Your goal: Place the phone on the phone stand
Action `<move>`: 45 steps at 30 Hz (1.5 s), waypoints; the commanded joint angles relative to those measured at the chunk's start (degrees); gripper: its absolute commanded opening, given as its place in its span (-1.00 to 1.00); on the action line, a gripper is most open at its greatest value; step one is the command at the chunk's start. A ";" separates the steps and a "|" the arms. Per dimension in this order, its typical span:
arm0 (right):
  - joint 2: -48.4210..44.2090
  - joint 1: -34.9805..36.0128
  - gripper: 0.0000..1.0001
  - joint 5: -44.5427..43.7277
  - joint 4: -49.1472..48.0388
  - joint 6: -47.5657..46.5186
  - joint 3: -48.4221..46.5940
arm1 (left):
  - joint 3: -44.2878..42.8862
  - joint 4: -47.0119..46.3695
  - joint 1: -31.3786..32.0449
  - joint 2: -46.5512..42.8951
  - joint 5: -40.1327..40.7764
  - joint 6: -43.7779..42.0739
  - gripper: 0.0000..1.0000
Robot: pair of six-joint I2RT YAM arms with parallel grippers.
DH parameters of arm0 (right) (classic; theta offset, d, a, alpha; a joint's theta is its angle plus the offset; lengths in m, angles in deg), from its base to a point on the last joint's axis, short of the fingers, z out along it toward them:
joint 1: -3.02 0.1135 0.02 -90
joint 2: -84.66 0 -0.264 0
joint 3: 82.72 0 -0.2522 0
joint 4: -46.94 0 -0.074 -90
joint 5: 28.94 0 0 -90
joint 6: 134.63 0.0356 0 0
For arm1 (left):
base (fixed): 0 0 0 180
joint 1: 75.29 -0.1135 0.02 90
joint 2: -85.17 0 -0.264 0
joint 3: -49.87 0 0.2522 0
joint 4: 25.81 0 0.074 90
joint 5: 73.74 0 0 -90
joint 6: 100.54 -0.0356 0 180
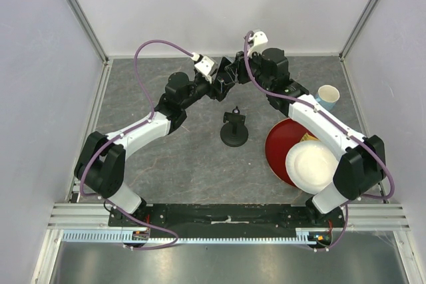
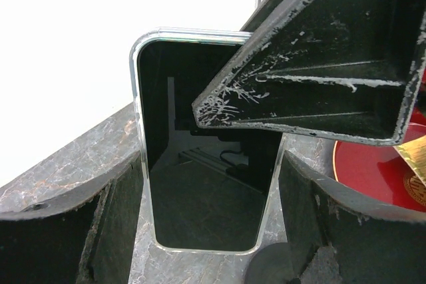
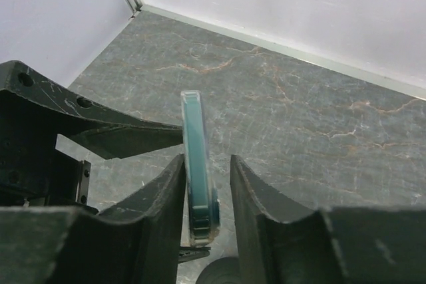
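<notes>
Count: two arms, two grippers, one phone, one phone stand, one red plate, one white plate, one cup.

Both arms reach to the upper centre of the top view, and their grippers meet there, above the table.

Phone (image 2: 200, 197) is off the surface and upright. In the left wrist view it is seen face-on, a dark screen with a pale rim. Left gripper (image 2: 210, 164) has it by the two long edges, a finger against each side.

Right gripper (image 3: 208, 161) is narrow but not closed. The phone sits edge-on in the slot and touches the finger on the left of that frame, while bare table shows between it and the other finger.

Phone stand (image 1: 234, 132) is at frame centre, below the grippers and apart from them. It has a round black base and nothing in its cradle.

Red plate (image 1: 278, 145) lies right of the stand. White plate (image 1: 311, 165) lies on it and overlaps its lower right. Cup (image 1: 327, 96) stands upright at right, just beside the right arm.

Surface is grey marble-pattern with rust-coloured veins. Plain white walls stand on three sides, with aluminium profiles at the corners and a metal rail along the bottom edge.
</notes>
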State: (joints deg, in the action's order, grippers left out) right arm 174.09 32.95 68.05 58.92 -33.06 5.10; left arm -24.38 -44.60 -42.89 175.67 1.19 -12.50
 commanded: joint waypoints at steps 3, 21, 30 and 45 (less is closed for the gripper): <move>0.92 0.56 -0.38 1.27 -0.68 -0.94 -3.24 | -3.14 -4.36 0.38 -1.55 1.27 -3.14 -0.96; -14.53 -0.84 -1.00 -31.94 -6.40 -5.15 9.59 | -10.62 13.30 -2.42 -5.85 5.94 12.40 0.75; -22.53 -1.28 -1.00 -17.46 0.72 -11.13 8.71 | -1.58 23.93 -4.72 -15.43 2.50 21.02 0.58; -36.16 -1.28 -1.00 -1.27 13.29 -14.83 8.62 | 12.59 33.96 -2.45 -28.80 -1.47 22.09 0.57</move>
State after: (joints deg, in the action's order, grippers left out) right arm 141.50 31.68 66.02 72.88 -46.81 15.57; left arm -12.09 -12.32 -47.46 148.52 1.26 9.71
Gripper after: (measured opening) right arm 0.226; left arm 0.798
